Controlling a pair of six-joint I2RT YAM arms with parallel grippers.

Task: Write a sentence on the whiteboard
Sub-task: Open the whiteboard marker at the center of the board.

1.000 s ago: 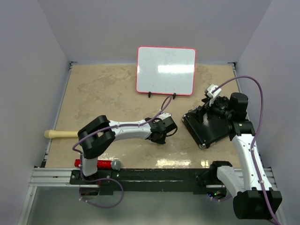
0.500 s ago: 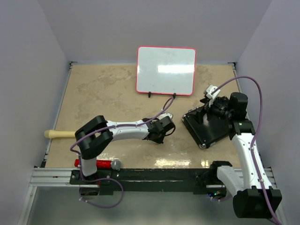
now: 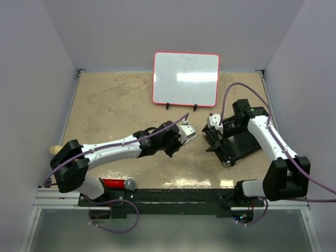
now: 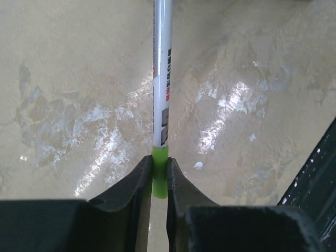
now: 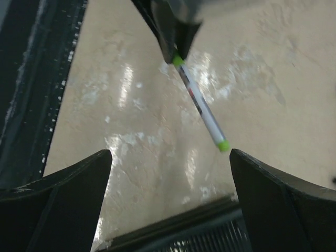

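At the far middle of the counter (image 3: 115, 105), close to the back wall: the whiteboard (image 3: 186, 79) — upright on 2 small black feet, thin red rim all round, a streak of glare across the glossy white face. Well apart from both arms.

Nearer, over the middle of the counter: the left end effector (image 4: 159, 164), at the end of an arm stretched low from the near-left corner. Fingers (image 4: 131, 194) pressed together on the green end of a marker (image 4: 161, 79). Barrel white with a printed label, sticking straight out ahead of the fingers. In the right wrist view, a 2nd green end at the free tip, the whole marker slanting away from the pinching fingers.

To the right: the right end effector (image 5: 170, 152), spread wide and gripping nothing — 2 dark fingers (image 5: 58, 194) at the lower corners of its own view, with bare counter and the marker between them. From above, placed at the left end of a black pad (image 3: 239, 148) lying flat and askew on the right half of the counter. Turned toward the left end effector, the 2 near each other but not touching.

Along the near edge, beside the base of the left arm: a red cylinder (image 3: 113, 184) with a grey end, lying flat.
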